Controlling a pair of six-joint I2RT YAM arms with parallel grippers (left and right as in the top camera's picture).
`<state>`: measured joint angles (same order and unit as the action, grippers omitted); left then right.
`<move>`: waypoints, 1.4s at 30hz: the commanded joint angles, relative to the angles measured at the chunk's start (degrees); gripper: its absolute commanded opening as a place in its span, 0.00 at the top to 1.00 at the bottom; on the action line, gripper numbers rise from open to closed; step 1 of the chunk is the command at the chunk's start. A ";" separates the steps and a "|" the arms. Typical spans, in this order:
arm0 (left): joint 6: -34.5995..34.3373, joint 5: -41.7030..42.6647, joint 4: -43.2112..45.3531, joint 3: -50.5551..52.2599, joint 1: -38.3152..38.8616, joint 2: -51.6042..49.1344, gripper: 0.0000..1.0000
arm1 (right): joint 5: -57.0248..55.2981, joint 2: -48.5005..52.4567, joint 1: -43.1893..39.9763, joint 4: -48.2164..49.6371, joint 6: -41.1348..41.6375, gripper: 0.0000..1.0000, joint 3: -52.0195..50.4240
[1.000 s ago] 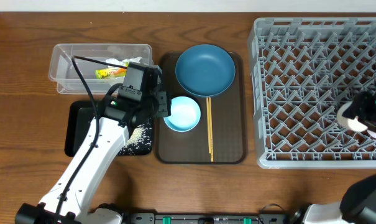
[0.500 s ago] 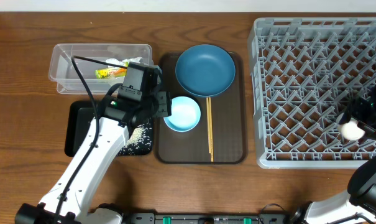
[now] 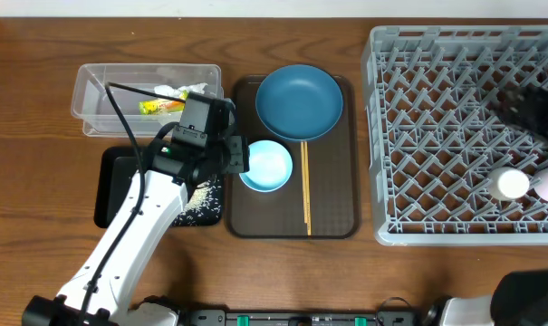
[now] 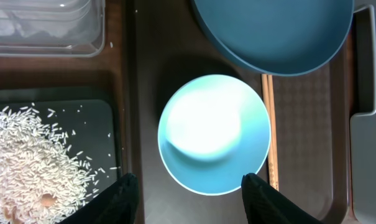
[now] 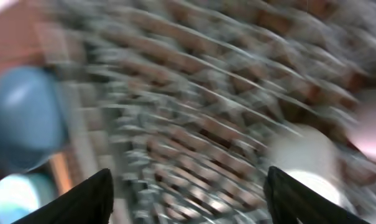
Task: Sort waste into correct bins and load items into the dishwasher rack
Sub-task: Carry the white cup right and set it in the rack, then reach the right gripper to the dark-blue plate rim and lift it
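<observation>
The left gripper [image 4: 189,186], jaws apart, hangs over the light blue bowl [image 4: 212,130] and probably should grab its rim next; the right gripper [image 5: 189,174] has its jaws apart too.

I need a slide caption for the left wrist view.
Open left gripper above the light blue bowl; rice lies in the black tray.

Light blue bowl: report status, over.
Left gripper open over light blue bowl, jaws not closed on it. Bowl upright on brown tray. Right gripper open above rack, view blurred. Chopsticks lie close beside bowl.
</observation>
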<state>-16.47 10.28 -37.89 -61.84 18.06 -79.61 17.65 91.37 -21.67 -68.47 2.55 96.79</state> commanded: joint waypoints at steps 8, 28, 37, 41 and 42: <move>0.07 -6.67 -4.07 -0.42 -0.17 0.09 0.44 | 3.91 5.53 23.21 11.10 -0.33 0.22 -0.11; -0.09 -7.13 -5.97 -0.26 -0.15 0.09 0.43 | -17.46 33.42 41.64 31.43 15.39 0.45 -0.11; -0.11 -7.13 -6.21 -0.26 -0.15 -0.13 0.43 | -20.44 35.28 42.12 31.36 19.30 0.75 -0.11; -0.11 -7.13 -6.25 -0.26 -0.15 -0.13 0.43 | -20.44 34.93 41.99 31.21 19.32 0.99 -0.09; -0.11 -7.13 -6.25 -0.26 -0.15 -0.13 0.43 | -20.46 34.73 41.92 31.21 19.30 0.99 -0.07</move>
<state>-16.49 4.08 -43.72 -61.84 18.06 -79.61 -1.48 126.65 20.01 -36.86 21.56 96.73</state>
